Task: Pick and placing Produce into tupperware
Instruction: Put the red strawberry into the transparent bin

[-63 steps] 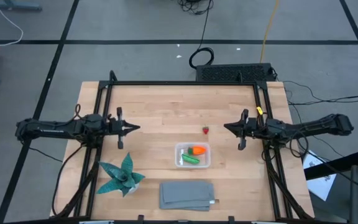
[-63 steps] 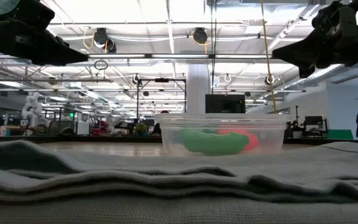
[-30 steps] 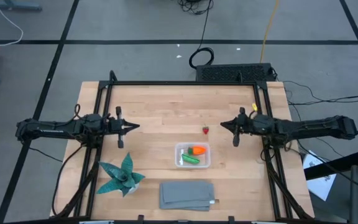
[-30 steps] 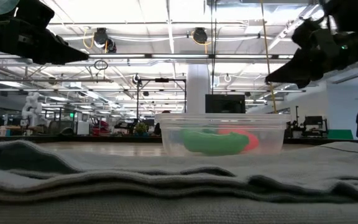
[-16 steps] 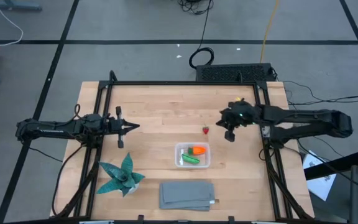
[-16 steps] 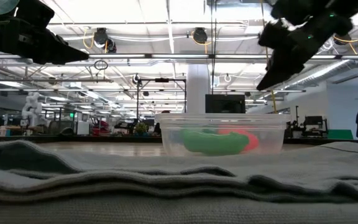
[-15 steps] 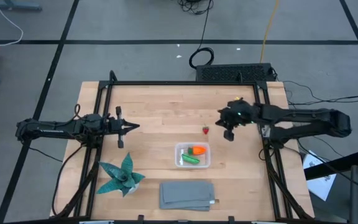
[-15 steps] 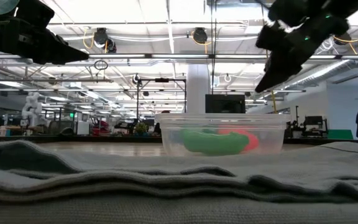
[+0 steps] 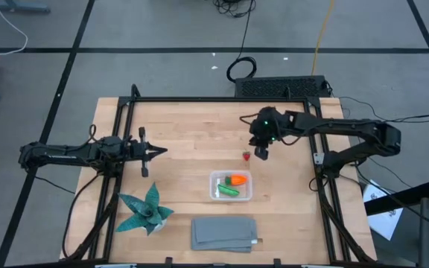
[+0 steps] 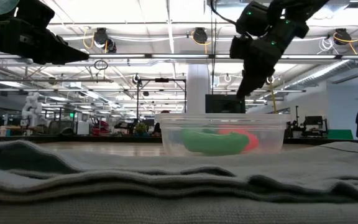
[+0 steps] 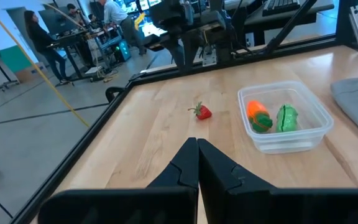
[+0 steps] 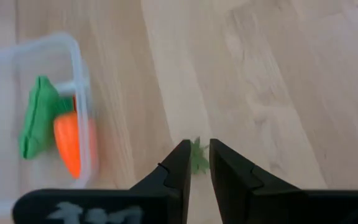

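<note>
Red toy strawberry (image 9: 246, 155) lies on the wooden surface (image 9: 199, 126), just outside the clear tupperware (image 9: 231, 186) on its far side. My right fingers (image 9: 261, 152) hang directly above and just beside it, parted by a narrow gap; in the right wrist view its green leaf top (image 12: 198, 155) shows between the two tips. Nothing is gripped. The tupperware holds the orange carrot (image 9: 236, 179) and the green pod (image 9: 229, 191) side by side. My left fingers (image 9: 159, 152) are pressed together and empty, held over the left part of the surface, well apart from the produce. Nearer the front edge sit a teal spiky plant (image 9: 146, 209) and a folded grey cloth (image 9: 224, 233).
</note>
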`<action>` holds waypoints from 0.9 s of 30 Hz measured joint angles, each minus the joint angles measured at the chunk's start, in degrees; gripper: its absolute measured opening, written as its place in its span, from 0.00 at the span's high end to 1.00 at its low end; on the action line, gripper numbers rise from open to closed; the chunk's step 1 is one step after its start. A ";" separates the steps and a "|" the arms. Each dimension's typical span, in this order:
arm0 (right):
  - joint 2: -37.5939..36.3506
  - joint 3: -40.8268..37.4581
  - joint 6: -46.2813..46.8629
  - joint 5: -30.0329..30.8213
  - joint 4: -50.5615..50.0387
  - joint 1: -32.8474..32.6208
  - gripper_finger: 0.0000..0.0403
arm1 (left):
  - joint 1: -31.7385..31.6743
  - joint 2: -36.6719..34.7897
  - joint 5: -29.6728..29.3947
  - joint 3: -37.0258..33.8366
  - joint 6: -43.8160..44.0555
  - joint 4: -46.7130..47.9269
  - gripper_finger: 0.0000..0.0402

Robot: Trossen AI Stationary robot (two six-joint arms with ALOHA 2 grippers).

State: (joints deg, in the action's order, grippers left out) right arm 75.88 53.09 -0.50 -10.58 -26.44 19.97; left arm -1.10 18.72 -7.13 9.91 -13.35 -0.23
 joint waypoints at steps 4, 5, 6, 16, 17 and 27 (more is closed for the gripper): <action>0.31 0.95 5.87 -0.15 -0.05 -0.04 0.87 | 0.00 0.00 -0.03 0.00 0.05 0.03 1.00; 0.31 0.95 7.05 -0.19 -0.27 -0.04 0.87 | 0.00 0.02 -0.03 0.00 0.05 0.05 1.00; 0.31 0.95 8.11 -0.19 -0.65 -0.04 0.85 | 0.00 0.02 -0.02 0.00 0.13 0.11 1.00; 1.93 0.95 14.76 0.91 -5.22 -0.06 0.66 | 0.00 0.01 0.01 0.00 0.54 0.15 1.00; 2.24 0.95 14.84 1.05 -5.45 -0.07 0.63 | 0.00 0.02 0.01 0.00 0.55 0.15 1.00; 2.82 0.93 17.36 -0.16 -3.32 -0.57 0.50 | 0.00 0.02 0.01 0.00 0.53 0.15 1.00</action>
State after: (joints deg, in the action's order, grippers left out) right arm 78.70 54.02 16.86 -10.74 -29.77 19.40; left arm -1.10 18.74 -7.11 9.91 -12.82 -0.08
